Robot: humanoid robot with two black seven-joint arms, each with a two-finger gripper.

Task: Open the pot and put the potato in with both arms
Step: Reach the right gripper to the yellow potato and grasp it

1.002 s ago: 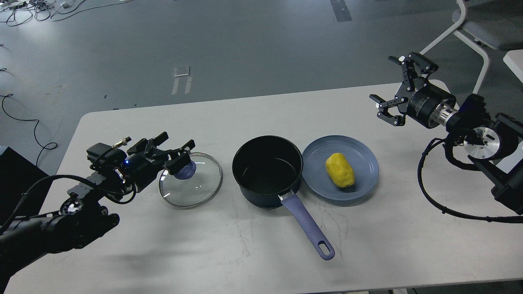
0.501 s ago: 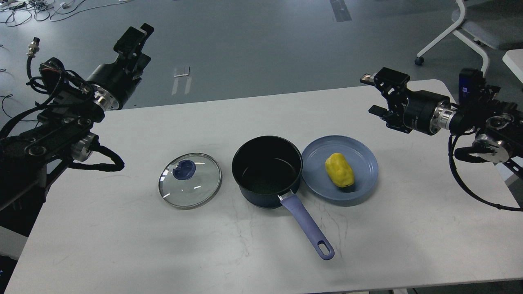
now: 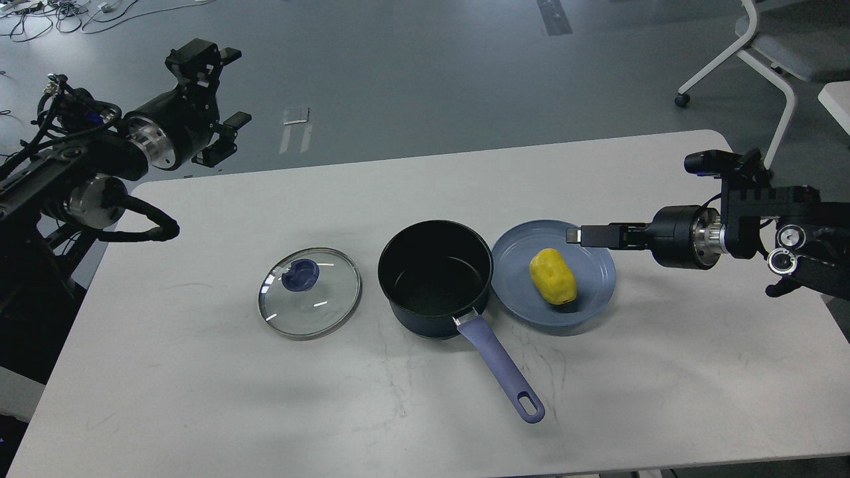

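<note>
Head view: right gripper (image 3: 576, 236), seen edge-on so its spread is unclear, hovers over the round blue plate (image 3: 591, 292) near the yellow potato (image 3: 552, 276). Descend centred, grasp its middle, lift clear of the open dark saucepan (image 3: 435, 275) rim. Left gripper (image 3: 219, 89) is released, far left.

1. A lab or test room, not a kitchen.
2. Bare grey floor (image 3: 412, 73) with loose cables (image 3: 60, 13) and tape marks (image 3: 295, 126).
3. Plain white table (image 3: 265, 411); a rolling chair (image 3: 764, 46) nearby.
</note>
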